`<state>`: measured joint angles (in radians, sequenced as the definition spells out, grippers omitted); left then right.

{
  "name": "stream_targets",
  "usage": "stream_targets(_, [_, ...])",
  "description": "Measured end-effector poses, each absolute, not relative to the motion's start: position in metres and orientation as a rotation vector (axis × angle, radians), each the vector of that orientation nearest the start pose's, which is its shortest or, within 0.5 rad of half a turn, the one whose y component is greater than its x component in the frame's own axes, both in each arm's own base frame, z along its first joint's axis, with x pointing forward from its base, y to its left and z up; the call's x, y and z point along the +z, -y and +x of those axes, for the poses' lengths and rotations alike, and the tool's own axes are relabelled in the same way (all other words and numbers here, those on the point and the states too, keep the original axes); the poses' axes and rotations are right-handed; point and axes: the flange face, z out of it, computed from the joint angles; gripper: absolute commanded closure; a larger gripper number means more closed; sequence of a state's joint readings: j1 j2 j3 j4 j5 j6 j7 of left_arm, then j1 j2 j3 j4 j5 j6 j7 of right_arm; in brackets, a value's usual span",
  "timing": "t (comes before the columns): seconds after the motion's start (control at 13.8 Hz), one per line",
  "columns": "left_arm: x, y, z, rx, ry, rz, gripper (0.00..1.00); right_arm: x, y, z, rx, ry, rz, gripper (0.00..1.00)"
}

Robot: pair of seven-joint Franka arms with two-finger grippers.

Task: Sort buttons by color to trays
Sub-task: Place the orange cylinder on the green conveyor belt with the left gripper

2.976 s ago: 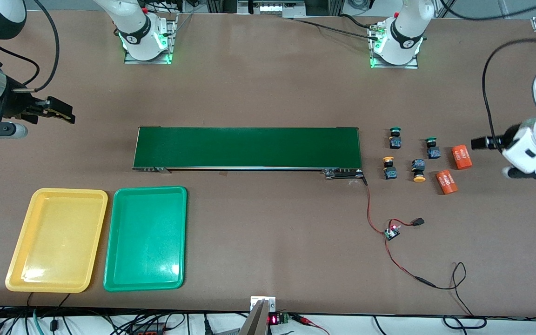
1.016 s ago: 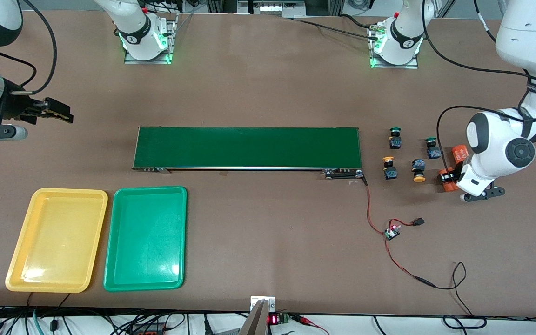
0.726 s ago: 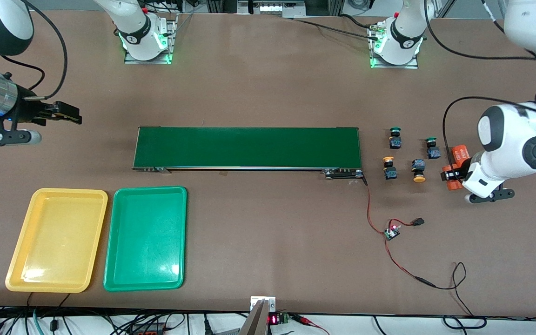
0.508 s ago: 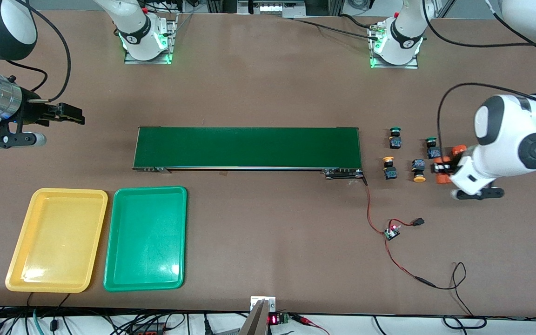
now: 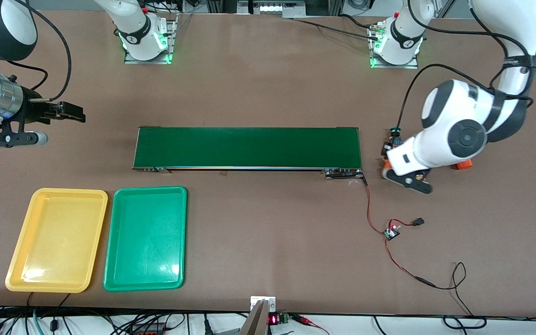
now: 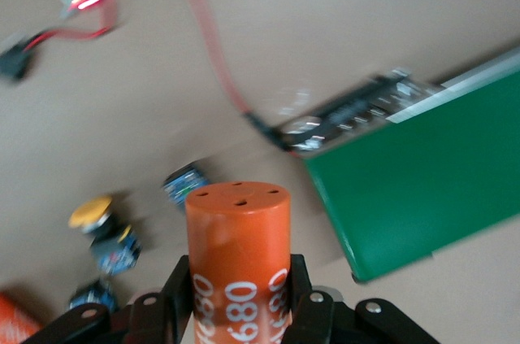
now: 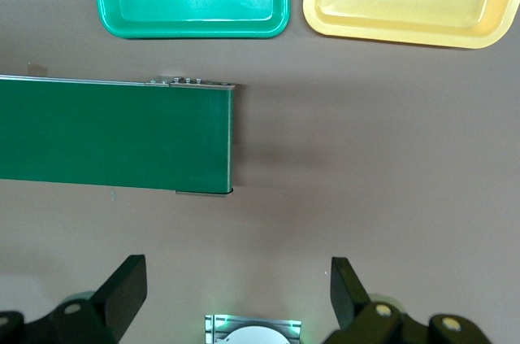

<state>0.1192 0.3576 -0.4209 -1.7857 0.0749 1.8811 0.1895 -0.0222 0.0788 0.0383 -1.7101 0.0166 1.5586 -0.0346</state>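
The left gripper [image 6: 240,295] clamps a smooth orange cylinder [image 6: 238,250] above the buttons [image 6: 104,230] near the belt's [image 5: 247,147] end. The right gripper [image 5: 70,113], fingers apart, waits near the table's [image 5: 268,83] edge; both plastic trays [image 5: 145,238] lie at its front corner.

place: robotics lab | cues: conveyor belt [image 5: 247,147], loose wiring [image 5: 403,265], brown table [image 5: 268,83]

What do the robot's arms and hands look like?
Both arms are glossy white with rounded dark grey joint caps and black cables looping along them. Their bases glow green by the table's edge. The left hand has black fingers on a black bracket with silver screws. The right hand has two black, wedge-shaped fingers, and a shiny silver ring sits on its wrist.
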Motion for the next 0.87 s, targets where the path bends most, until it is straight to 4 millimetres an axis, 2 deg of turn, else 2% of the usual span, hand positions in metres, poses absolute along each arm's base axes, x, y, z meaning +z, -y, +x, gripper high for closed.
stream_targets(0.29, [0.345, 0.234, 0.569, 0.283, -1.459, -2.912, 0.78, 0.512, -0.009, 0.561, 0.375, 0.072, -3.096, 0.00])
stream_targets(0.51, [0.320, 0.275, 0.549, 0.156, -1.926, -2.668, 0.83, 0.511, -0.008, 0.561, 0.381, 0.069, -3.095, 0.00])
stream_targets(0.65, [0.296, 0.283, 0.539, 0.054, -2.181, -2.477, 0.84, 0.511, -0.007, 0.561, 0.382, 0.068, -3.095, 0.00])
stream_targets(0.8, [0.277, 0.281, 0.530, 0.037, -2.329, -2.350, 0.82, 0.510, -0.007, 0.561, 0.384, 0.068, -3.095, 0.00])
stream_targets(0.87, [0.271, 0.279, 0.526, 0.053, -2.367, -2.317, 0.74, 0.510, -0.007, 0.561, 0.385, 0.068, -3.095, 0.00])
